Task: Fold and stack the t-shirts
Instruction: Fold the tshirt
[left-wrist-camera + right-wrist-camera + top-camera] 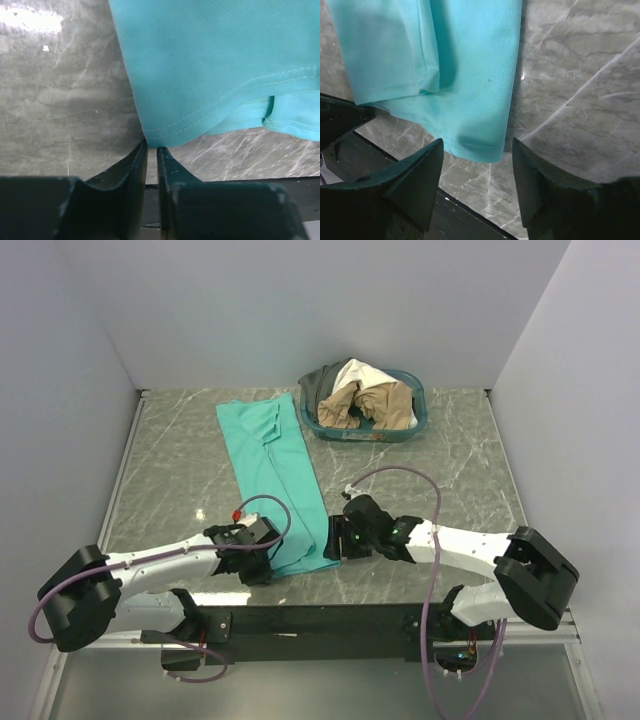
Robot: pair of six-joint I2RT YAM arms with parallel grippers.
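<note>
The teal-green t-shirt [272, 470] lies on the table as a long narrow strip running from the back towards the arms. My left gripper [270, 558] is at its near left corner. In the left wrist view the jaws [152, 148] stand almost together, pinching the hem corner of the shirt [210, 65] at their tips. My right gripper [335, 540] is at the near right corner. It is open, with its fingers either side of the hem corner [477, 142] of the shirt [470, 65]. The cream-white [360, 375], tan-beige [385, 400] and dark grey [318, 388] shirts lie crumpled in the basket.
The oval teal-blue basket [418, 410] stands at the back right of the marble table [170, 470]. Grey walls close in the back and both sides. The black base rail [320, 618] runs along the table's near edge just behind both grippers.
</note>
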